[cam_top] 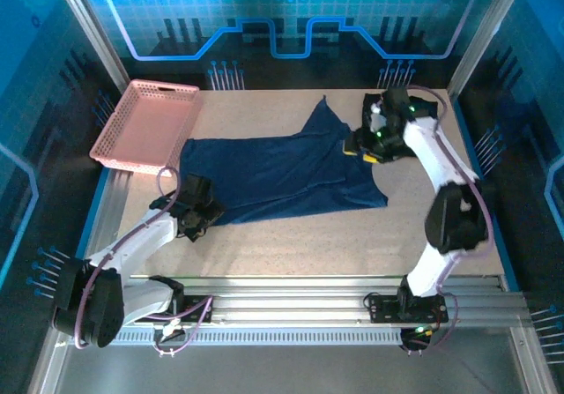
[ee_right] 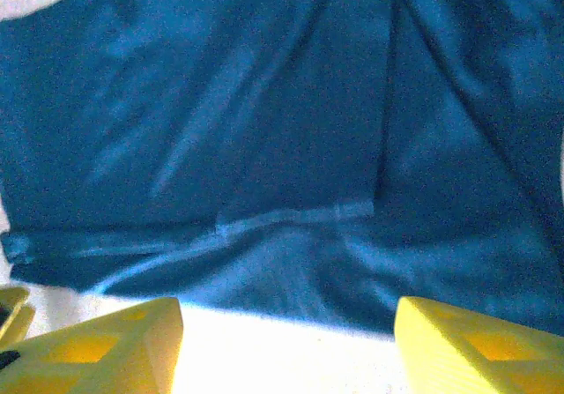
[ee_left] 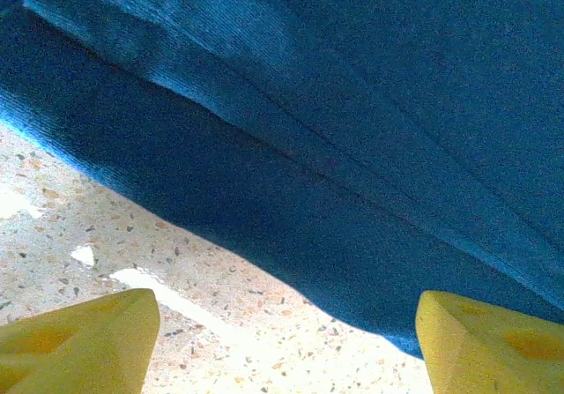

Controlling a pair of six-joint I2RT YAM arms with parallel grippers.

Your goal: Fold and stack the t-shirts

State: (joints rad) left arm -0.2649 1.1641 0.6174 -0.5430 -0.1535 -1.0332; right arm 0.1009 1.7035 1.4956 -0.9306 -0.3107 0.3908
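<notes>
Speckled desk [cam_top: 291,235] inside a blue-lit enclosure.

Far left: pink basket [cam_top: 150,121], just beside the shirt's left end.

Left gripper [cam_top: 201,207] sits low at the near-left corner of the navy t-shirt [cam_top: 273,169]. In the left wrist view its fingertips stand apart with nothing between them. The shirt's edge runs across just ahead, and bare desk lies under the gripper [ee_left: 286,341].

Centre: the t-shirt lies spread and a little rumpled. Its long axis runs left to right, and one peak of cloth points to the far side.

Right gripper [cam_top: 363,143] is at the shirt's far-right edge. The jaws are apart and empty, and a hemmed edge lies just ahead of the gripper [ee_right: 286,341] in the right wrist view.

Judgement: each arm faces one end of the long axis, the left nearest the near-left corner and the right nearest the far-right side. Each would need to reach forward and pinch its own edge before any fold.
</notes>
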